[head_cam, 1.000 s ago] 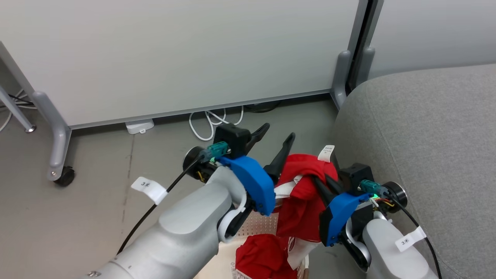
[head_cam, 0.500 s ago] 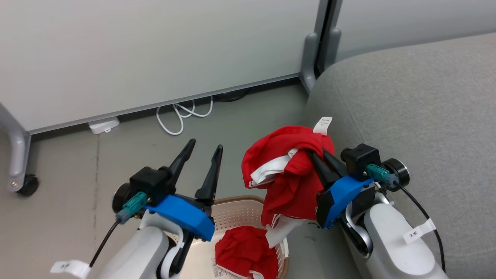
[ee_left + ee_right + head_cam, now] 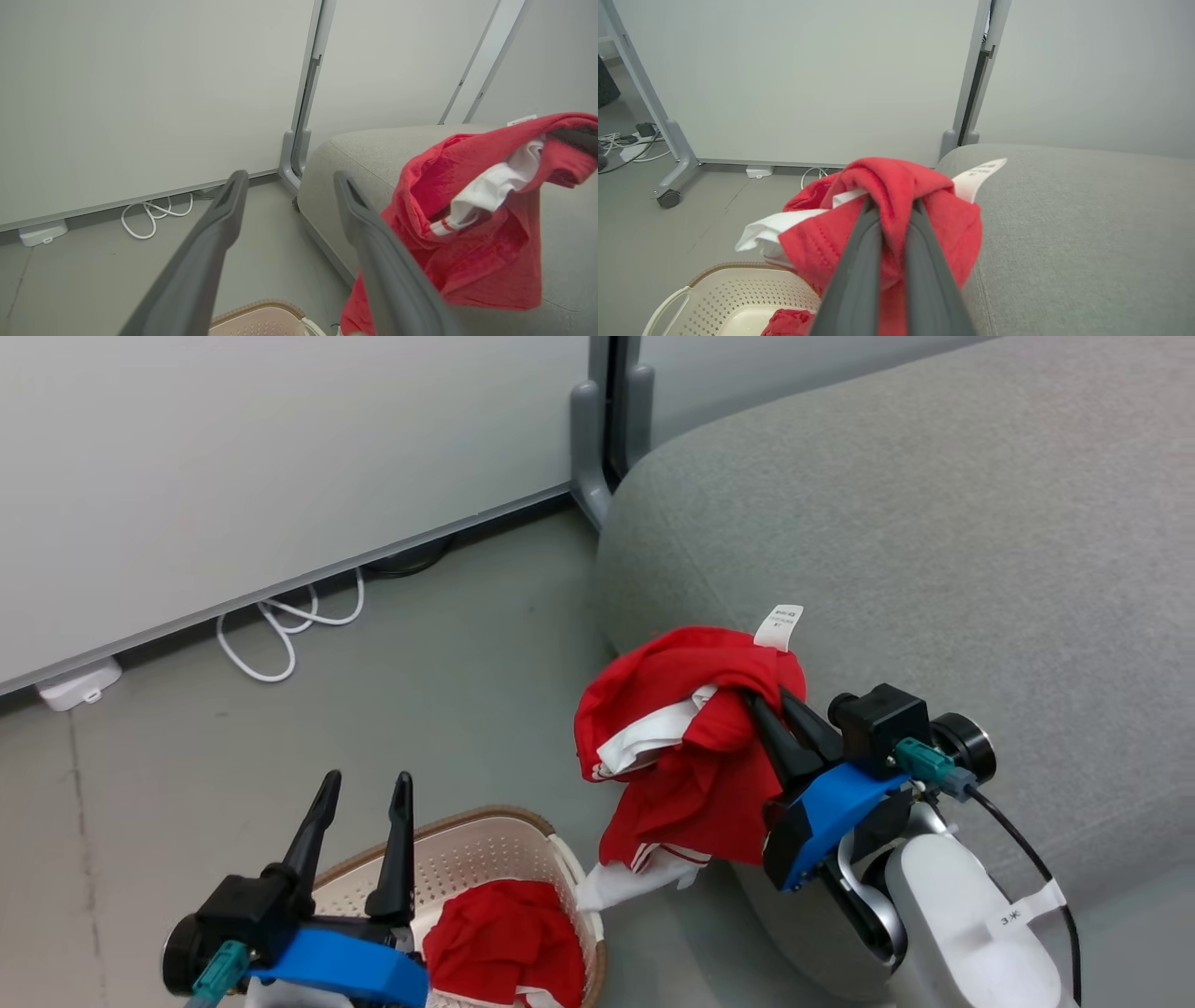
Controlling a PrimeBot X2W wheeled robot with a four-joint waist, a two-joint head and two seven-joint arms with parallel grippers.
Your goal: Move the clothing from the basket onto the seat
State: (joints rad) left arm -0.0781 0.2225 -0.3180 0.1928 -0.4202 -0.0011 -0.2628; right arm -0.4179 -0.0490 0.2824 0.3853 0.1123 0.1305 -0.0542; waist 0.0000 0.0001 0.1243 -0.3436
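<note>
My right gripper [image 3: 761,695] is shut on a red garment with white trim [image 3: 686,747], which hangs beside the rounded edge of the grey seat [image 3: 934,541]. The same garment [image 3: 896,196] bunches around the fingers in the right wrist view, above the basket [image 3: 724,289]. A second red garment [image 3: 504,943] lies in the cream basket [image 3: 467,859] on the floor. My left gripper [image 3: 366,782] is open and holds nothing, just left of the basket. In the left wrist view the hanging garment [image 3: 486,210] is to the right of the open fingers [image 3: 369,228].
Grey floor lies left of the seat. White partition panels [image 3: 280,457] with a grey post [image 3: 597,439] stand behind. A white cable [image 3: 280,625] and a small white box [image 3: 70,686] lie at the panel's foot. A castor leg [image 3: 668,196] stands at the far left.
The head camera has swung right, showing more seat. My left gripper has dropped back to the lower left, away from the garment. The right gripper still holds the garment up by the seat edge.
</note>
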